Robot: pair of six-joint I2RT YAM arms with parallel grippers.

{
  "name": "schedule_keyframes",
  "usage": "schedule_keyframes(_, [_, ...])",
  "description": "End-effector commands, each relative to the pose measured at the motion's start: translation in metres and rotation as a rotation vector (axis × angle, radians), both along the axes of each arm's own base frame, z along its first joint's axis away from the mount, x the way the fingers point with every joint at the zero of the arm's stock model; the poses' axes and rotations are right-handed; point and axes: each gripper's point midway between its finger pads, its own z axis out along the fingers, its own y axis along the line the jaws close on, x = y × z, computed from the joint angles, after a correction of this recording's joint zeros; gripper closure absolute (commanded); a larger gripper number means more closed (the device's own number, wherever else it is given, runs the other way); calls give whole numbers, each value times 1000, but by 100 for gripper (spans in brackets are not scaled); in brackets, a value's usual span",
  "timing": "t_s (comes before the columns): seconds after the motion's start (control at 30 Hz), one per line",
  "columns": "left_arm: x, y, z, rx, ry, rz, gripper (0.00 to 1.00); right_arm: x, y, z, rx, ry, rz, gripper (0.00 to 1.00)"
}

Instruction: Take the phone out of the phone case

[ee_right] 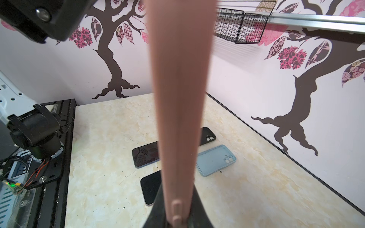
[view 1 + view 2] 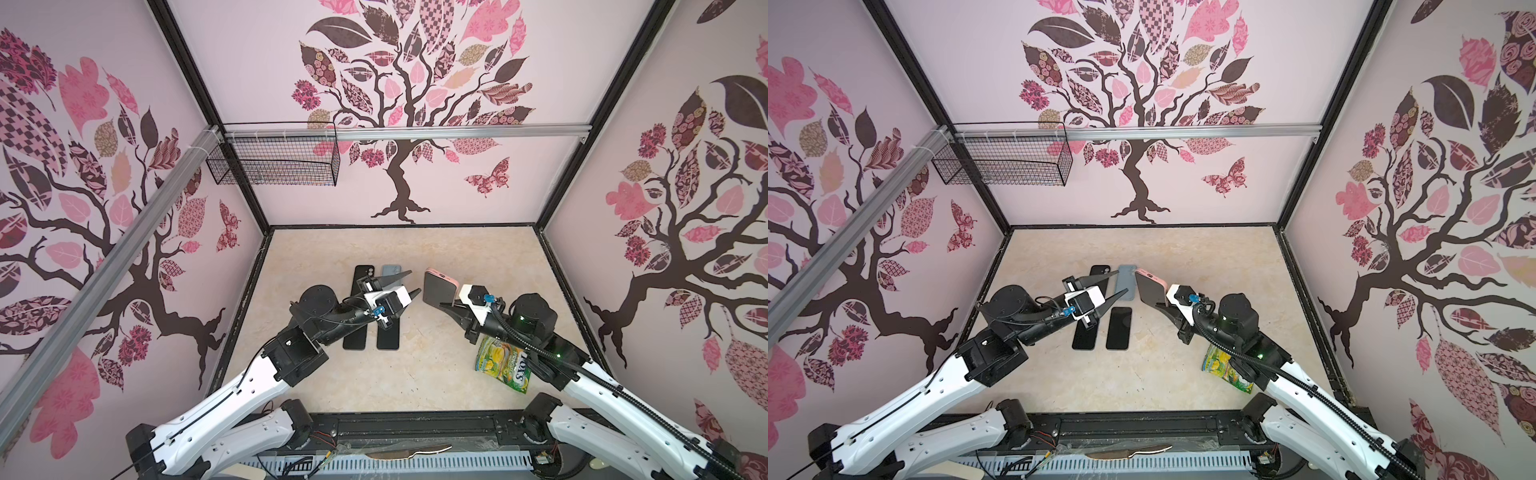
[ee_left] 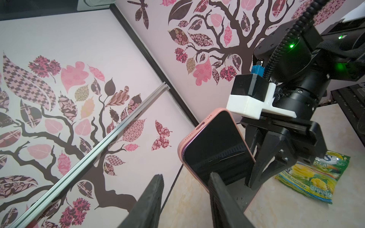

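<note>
Right tool (image 3: 253,177) clamps the pink case (image 1: 177,79), phone (image 3: 215,150) inside, gripped edge hidden; left tool (image 2: 414,281) stands apart just beside it, touching or not unclear

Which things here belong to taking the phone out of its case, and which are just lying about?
In the job: phone, pink case around it, right claw shut on the case, left claw open beside it.
Lying about: two bare phones, black case, blue case, tea packet, wire basket.
</note>
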Motion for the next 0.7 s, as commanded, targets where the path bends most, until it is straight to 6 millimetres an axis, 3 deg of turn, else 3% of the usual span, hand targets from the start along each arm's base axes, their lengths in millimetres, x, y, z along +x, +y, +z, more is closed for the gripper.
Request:
schedule_keyframes(0.0, [-1,-4,-13,45,-21,-9,58,-8,-3,44,74,-165,13,100])
schedule_keyframes(0.37, [-6,-15,3,41,-114,-58,64,-18,-1,61,81,-284,59,100])
schedule_keyframes(0.67, [-10,-18,13,11,-138,-86,67,-18,1,58,49,-296,69,100])
